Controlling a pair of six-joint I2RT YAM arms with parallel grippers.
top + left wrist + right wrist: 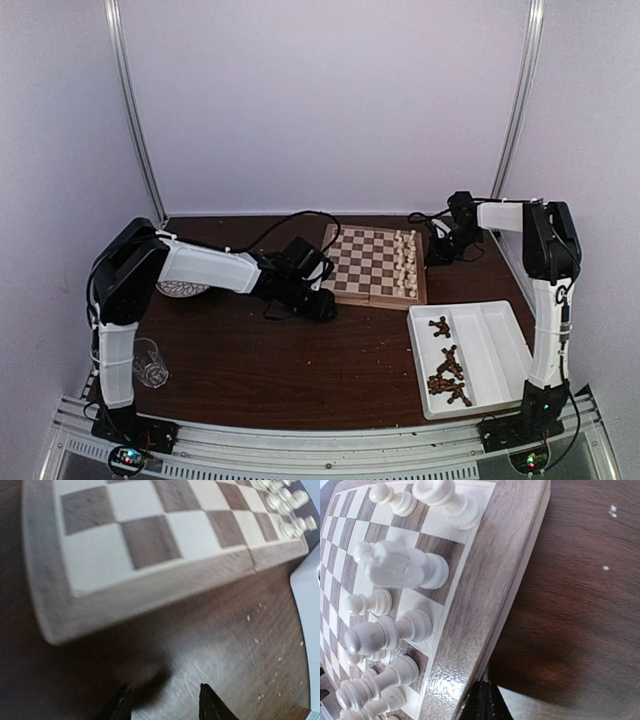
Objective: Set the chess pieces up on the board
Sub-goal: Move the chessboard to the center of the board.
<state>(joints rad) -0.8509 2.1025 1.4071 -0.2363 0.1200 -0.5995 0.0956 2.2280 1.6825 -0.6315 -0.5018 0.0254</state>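
— Starting nearest us, what do we see?
— We see dark brown chess pieces (447, 372) lying in the white tray (500, 345).
— And our fingers?
— Our left gripper (162, 705) is spread and empty beside the chessboard (365, 262). Our right gripper (486, 700) is pinched together, empty, by the cream pieces (405, 262) standing on it.

board (372, 264), centre of top view: light tan and brown checks, pale wood border. cream-white chess pieces (405, 262) along its right edge. dark brown chess pieces (447, 375) at lower right, inside plain white tray (500, 340). table (250, 360) dark reddish-brown, with pale scratches and specks in the left wrist view. left arm (205, 268) and right arm (545, 330): white shells, black joints. walls (320, 100) pale lilac-white.
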